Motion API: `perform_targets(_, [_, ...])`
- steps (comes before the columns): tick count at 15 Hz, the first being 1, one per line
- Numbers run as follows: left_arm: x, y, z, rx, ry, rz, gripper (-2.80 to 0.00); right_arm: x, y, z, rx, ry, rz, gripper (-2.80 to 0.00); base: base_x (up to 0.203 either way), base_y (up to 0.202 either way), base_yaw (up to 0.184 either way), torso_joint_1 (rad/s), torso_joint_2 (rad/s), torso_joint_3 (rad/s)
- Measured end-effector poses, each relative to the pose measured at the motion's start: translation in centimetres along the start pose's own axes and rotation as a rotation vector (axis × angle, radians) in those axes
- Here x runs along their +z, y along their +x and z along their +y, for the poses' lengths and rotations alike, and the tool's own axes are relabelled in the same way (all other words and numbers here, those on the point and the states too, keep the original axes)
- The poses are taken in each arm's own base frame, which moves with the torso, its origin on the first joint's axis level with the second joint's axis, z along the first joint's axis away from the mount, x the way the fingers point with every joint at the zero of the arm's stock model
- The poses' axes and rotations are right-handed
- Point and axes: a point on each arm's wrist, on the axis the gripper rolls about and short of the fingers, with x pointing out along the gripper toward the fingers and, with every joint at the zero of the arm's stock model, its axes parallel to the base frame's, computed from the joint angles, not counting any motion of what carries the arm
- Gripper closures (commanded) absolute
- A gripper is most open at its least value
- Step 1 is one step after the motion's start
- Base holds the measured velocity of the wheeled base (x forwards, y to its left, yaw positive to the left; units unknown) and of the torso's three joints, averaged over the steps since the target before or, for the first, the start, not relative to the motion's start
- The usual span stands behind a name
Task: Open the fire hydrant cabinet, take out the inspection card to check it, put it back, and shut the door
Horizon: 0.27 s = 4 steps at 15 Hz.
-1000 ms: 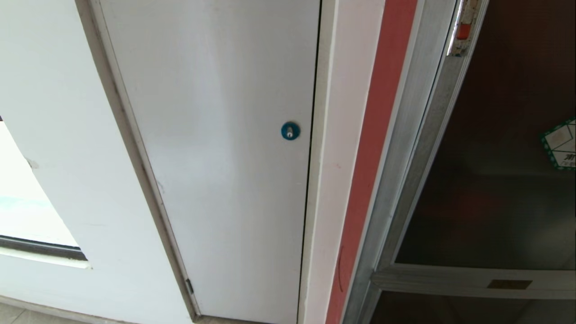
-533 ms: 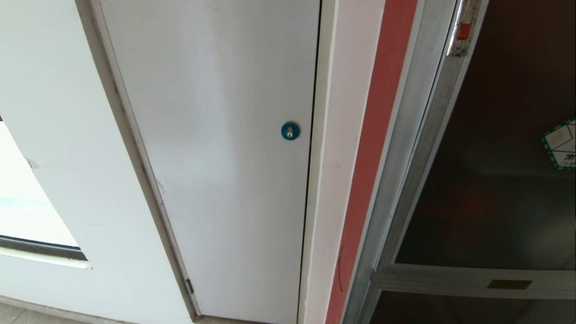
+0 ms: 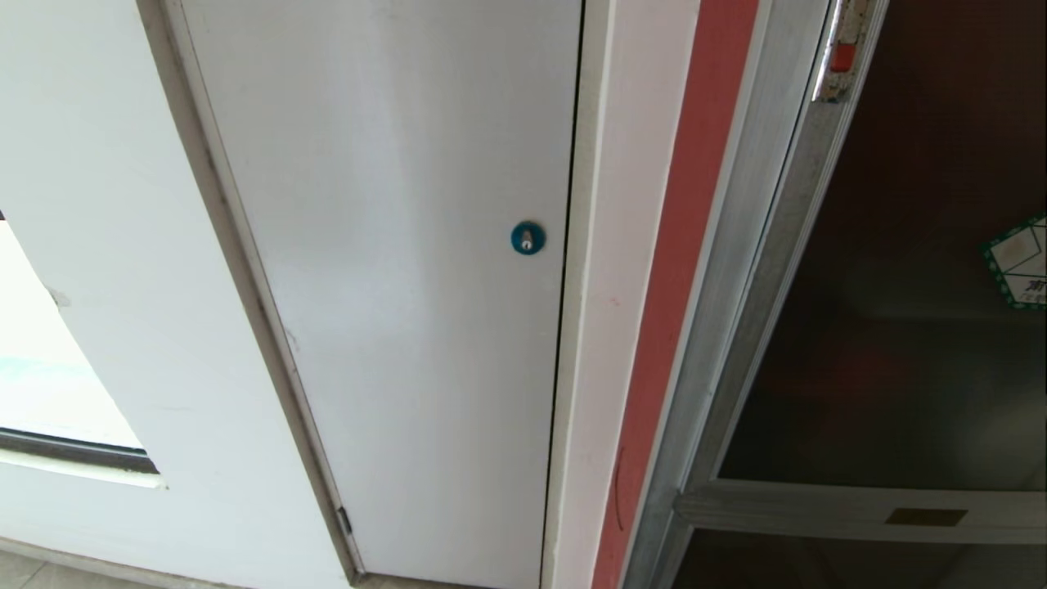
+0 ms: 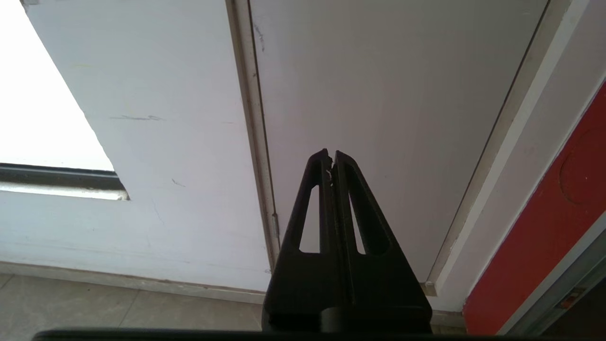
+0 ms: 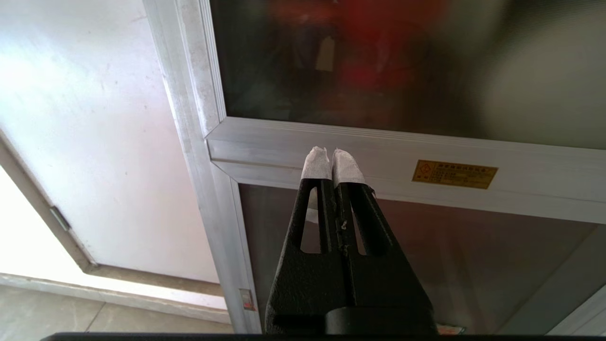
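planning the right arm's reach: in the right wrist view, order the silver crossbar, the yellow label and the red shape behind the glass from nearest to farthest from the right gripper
From the shut right gripper:
1. Silver crossbar of the fire hydrant cabinet, right at the fingertips; contact cannot be told.
2. Yellow label, farther along the same bar, off to one side.
3. Red shape, blurred, behind the dark glass beyond the bar.

The door [image 3: 900, 286] is sitting shut in its silver frame [image 5: 378, 147], blocking reach into the fire hydrant cabinet [image 3: 736, 286].
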Motion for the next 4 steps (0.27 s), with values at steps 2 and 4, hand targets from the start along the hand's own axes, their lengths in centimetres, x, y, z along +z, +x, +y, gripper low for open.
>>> perform_targets(2, [0.00,0.00,0.00,0.000,0.000,0.000,0.00,0.00,0.00,-0.01,-0.003,0.001,0.000,0.00,0.000,0.000,0.000,0.000,0.00,0.000])
perform_targets(4, [0.00,0.00,0.00,0.000,0.000,0.000,0.00,0.00,0.00,-0.01,-0.003,0.005,0.000,0.00,0.000,0.000,0.000,0.000,0.00,0.000])
